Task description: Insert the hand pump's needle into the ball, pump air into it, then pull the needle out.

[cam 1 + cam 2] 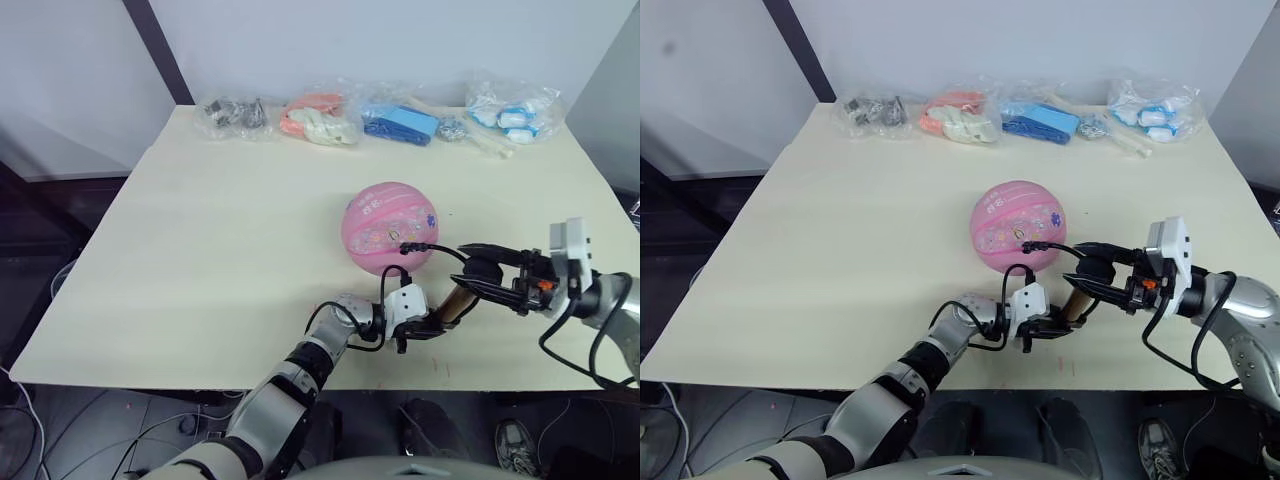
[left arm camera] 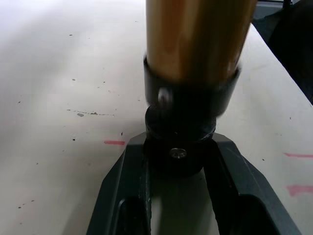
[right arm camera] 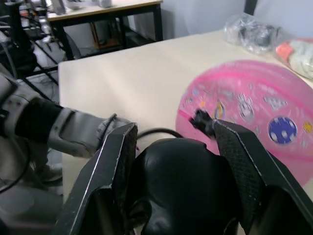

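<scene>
Both grippers clamp the hand pump (image 1: 458, 303) near the tabletop's (image 1: 200, 250) front edge: the left gripper (image 1: 418, 327) pinches its lower black cap, the right gripper (image 1: 490, 272) grips its black T-handle. Just behind sits the ball (image 1: 390, 228), the needle (image 1: 405, 246) at its surface.

Tabletop (image 1: 200, 260): pale cream, rectangular, few small red marks nr front edge.
Ball (image 1: 390, 228): pink, sits on tabletop right of centre, toward front.
Far edge row, left to right: clear bag w/ dark grey bits (image 1: 235, 115); bag w/ orange + white items (image 1: 318, 118); bag w/ blue items (image 1: 400, 123); small bag, grey contents (image 1: 451, 127); bag w/ white-blue pieces (image 1: 513, 113).
Spacing: bags close together, well apart from ball.
</scene>
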Motion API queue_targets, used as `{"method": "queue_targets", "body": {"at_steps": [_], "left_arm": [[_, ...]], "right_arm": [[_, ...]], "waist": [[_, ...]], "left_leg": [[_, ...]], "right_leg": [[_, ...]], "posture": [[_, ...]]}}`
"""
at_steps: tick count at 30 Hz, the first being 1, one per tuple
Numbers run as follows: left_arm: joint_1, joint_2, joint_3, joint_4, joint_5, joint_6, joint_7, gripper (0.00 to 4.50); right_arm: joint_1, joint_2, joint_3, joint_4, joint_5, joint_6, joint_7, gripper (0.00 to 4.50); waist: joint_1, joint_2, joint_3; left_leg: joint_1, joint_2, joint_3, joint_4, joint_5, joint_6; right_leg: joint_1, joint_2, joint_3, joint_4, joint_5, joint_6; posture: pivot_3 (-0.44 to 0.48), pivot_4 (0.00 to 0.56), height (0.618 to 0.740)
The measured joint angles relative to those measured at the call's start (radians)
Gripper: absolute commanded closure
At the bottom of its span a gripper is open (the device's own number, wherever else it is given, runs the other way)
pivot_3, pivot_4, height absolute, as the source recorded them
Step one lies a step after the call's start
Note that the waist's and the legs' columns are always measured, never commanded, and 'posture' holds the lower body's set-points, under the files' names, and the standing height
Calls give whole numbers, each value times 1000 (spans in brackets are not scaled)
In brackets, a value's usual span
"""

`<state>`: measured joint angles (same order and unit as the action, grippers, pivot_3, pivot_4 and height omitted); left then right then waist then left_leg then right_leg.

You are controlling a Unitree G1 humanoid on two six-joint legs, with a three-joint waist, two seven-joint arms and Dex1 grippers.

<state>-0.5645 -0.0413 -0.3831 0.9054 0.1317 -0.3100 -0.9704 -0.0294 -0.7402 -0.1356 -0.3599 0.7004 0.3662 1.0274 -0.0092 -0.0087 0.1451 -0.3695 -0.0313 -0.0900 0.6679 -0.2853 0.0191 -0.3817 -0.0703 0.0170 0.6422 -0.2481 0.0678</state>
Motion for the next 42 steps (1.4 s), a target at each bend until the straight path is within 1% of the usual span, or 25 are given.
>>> {"method": "queue_targets", "body": {"at_steps": [1, 2, 6, 9, 11, 13, 16, 20, 23, 30, 36, 37, 39, 41, 42], "left_arm": [[1, 1, 0, -1, 0, -2, 4, 3427], [2, 2, 0, -1, 1, -4, 9, 3427], [2, -3, 5, 1, -7, -9, 0, 3427], [2, -5, 16, 5, -19, -8, -18, 3427], [3, -9, 19, 6, -26, -10, -26, 3427], [4, -9, 19, 7, -33, -13, -28, 3427], [5, -11, 19, 10, -35, -27, -25, 3427], [5, -13, 19, 12, -35, -31, -18, 3427], [5, -15, 19, 17, -34, -33, -17, 3427], [3, -20, 18, 23, -34, -43, -14, 3427], [3, -22, 15, 23, -31, -47, -13, 3427], [3, -22, 13, 23, -26, -47, -12, 3427], [1, -21, 12, 23, -25, -47, -11, 3427], [-1, -18, 11, 24, -15, -46, -8, 3427], [-1, -18, 11, 24, -14, -46, -8, 3427]], "right_arm": [[0, 18, 12, 12, -19, -36, 7, 2478], [1, 18, 16, 13, -28, -48, 12, 2478], [-11, 11, 0, 0, -13, -26, 8, 2478], [-26, -41, -27, -21, 33, 49, 3, 2478], [-49, -90, -62, -35, 94, 121, -7, 2478], [-85, -151, -125, -68, 178, 190, -9, 2478], [-126, -210, -191, -97, 272, 267, -17, 2478], [-189, -274, -272, -95, 383, 351, -34, 2478], [-231, -320, -316, -87, 450, 406, -42, 2478], [-324, -404, -353, -36, 541, 497, -51, 2478], [-328, -396, -355, -23, 557, 521, -52, 2478], [-302, -386, -362, -38, 546, 506, -44, 2478], [-293, -381, -362, -42, 539, 501, -41, 2478], [-209, -312, -343, -77, 453, 428, -27, 2478], [-196, -301, -334, -80, 436, 411, -24, 2478]], "waist": [[-3, 0, 0], [-4, 0, 0], [-4, 0, 0], [-3, 1, 1], [-1, 2, 3], [1, 3, 5], [4, 3, 6], [6, 2, 7], [9, 2, 7], [17, 2, 8], [23, 2, 8], [24, 1, 8], [23, 1, 7], [23, -1, 6], [22, -1, 5]], "left_leg": [[5, 0, 1, -1, 0, 0], [6, 1, 1, -2, 0, 0], [6, 1, 0, -2, 0, 0], [3, 1, 0, -1, 0, 0], [1, 0, 0, -1, 0, 0], [-1, 0, 0, -1, 0, 0], [-2, 1, -1, -1, 0, 0], [-6, 1, -1, 1, 0, 0], [-8, 1, -1, 1, 0, 0], [-11, 1, -1, 1, 0, 0], [-12, 1, 1, 1, 0, 0], [-12, 1, 0, 1, 0, 0], [-12, 1, 0, 1, 0, 0], [-10, 1, 1, 1, 0, 0], [-10, 1, 1, 1, 0, 0]], "right_leg": [[4, 0, 1, -1, 0, 0], [5, 0, 1, -1, -2, 3], [5, 0, 1, -1, -2, 2], [4, -1, 1, -1, 0, 0], [1, -2, 1, -1, 0, 0], [0, -2, 0, -1, 0, 0], [-1, -2, -1, -1, 0, 0], [-3, -2, -1, -1, 0, 0], [-6, -2, -1, -1, 0, 0], [-9, -2, 0, -1, 0, 0], [-11, -2, 1, 0, 0, 0], [-11, -2, 0, 0, 0, 0], [-11, -1, 0, 0, 0, 0], [-10, -1, 0, 1, 0, 0], [-10, -1, 1, 1, 0, 0]], "posture": [[0, 150, 736], [0, 150, 736], [0, 150, 736], [0, 150, 736], [0, 150, 736], [0, 150, 736], [0, 150, 736], [0, 150, 736], [0, 150, 736], [0, 150, 736], [0, 150, 736], [0, 150, 736], [0, 150, 736], [0, 150, 736], [0, 150, 736]]}}
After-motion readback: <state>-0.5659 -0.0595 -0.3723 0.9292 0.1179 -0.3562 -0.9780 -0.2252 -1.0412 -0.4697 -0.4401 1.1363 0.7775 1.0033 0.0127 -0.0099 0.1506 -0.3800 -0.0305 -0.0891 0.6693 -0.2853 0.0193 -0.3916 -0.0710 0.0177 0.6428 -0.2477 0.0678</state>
